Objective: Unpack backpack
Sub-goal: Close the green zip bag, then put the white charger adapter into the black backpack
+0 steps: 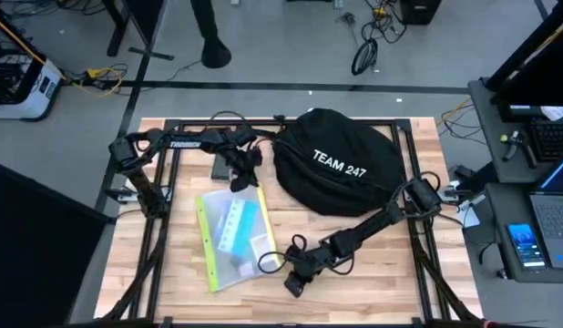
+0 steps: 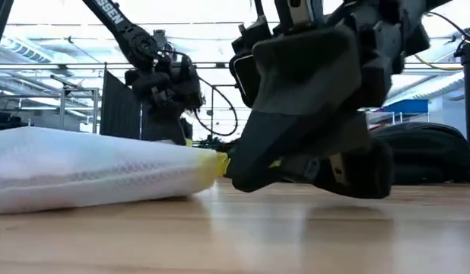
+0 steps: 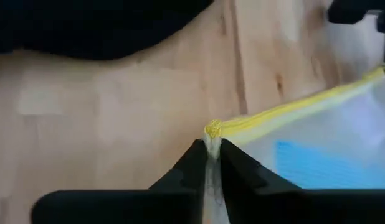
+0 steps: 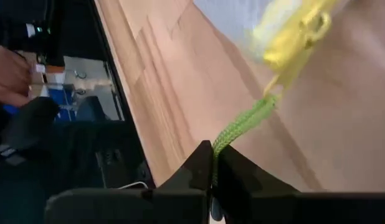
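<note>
The left gripper [image 3: 208, 163] pinches the clear pouch's [image 1: 234, 239] far corner. The right gripper [image 4: 211, 167] pinches its green zipper cord [image 4: 242, 124], at the near corner.

Bare wooden table [image 1: 373, 282] open along the near edge, backpack [image 1: 341, 169] blocking the far right, mesh pouch [image 1: 234, 239] filling the centre-left, both arms crossing between.

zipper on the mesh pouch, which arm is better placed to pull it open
Right. The right gripper is shut on the green zipper cord of the clear yellow-edged mesh pouch; the left gripper pinches the opposite corner, anchoring it.
</note>
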You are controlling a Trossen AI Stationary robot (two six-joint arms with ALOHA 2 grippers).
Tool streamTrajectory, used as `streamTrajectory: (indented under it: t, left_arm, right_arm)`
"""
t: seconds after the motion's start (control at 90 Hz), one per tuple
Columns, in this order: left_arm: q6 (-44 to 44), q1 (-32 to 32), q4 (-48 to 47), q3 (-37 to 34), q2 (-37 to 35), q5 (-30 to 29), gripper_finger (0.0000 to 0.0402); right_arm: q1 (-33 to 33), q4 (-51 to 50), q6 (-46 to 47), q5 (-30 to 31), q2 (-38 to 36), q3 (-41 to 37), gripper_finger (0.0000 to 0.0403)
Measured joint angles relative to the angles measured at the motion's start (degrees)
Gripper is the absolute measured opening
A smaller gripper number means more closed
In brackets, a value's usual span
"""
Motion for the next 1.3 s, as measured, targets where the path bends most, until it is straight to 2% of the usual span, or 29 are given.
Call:
streamTrajectory:
  t: [0.189, 0.3, 0.4, 0.511, 0.656, 0.711, 0.844, 1.033, 1.167, 1.3]
  left_arm:
    - [2.8, -3.8, -9.3, 7.0, 0.0, -1.0, 0.0104]
    - [4.8, -6.1, -15.3, 12.0, 0.0, -7.9, 0.0152]
    - [4.7, -7.5, -19.1, 16.6, 0.0, -15.8, 0.0183]
    - [4.2, -8.1, -19.7, 20.3, 0.0, -23.1, 0.0199]
    - [4.1, -8.0, -17.9, 23.1, -0.1, -25.5, 0.0200]
    - [4.1, -7.6, -17.3, 23.2, -0.1, -26.2, 0.0200]
    - [-0.1, -5.2, -17.6, 23.2, -0.1, -29.3, 0.0200]
    - [-9.0, 1.1, -21.5, 23.2, 0.0, -31.8, 0.0200]
    - [-12.8, 7.0, -28.3, 23.0, 0.0, -33.1, 0.0200]
    - [-13.9, 12.4, -28.2, 22.5, 0.0, -32.9, 0.0200]
  right_arm:
    - [-5.4, -10.8, -12.6, 0.6, -6.0, 0.0, 0.0030]
    - [-10.4, -20.0, -22.4, 1.2, -11.8, 0.0, 0.0055]
    - [-15.8, -29.5, -31.0, 4.1, -18.6, 0.0, 0.0075]
    - [-22.3, -38.7, -40.5, 11.8, -27.1, 0.0, 0.0095]
    - [-31.0, -45.0, -52.8, 27.2, -35.4, 0.0, 0.0121]
    - [-34.4, -44.4, -57.3, 29.6, -36.7, 0.0, 0.0130]
    - [-42.4, -41.3, -65.4, 25.3, -36.5, 0.0, 0.0148]
    - [-50.4, -35.3, -72.4, 17.7, -31.6, 0.0, 0.0169]
    - [-53.6, -30.1, -76.4, 11.6, -27.8, 0.0, 0.0179]
    - [-55.0, -27.8, -79.9, 10.4, -25.5, 0.0, 0.0183]
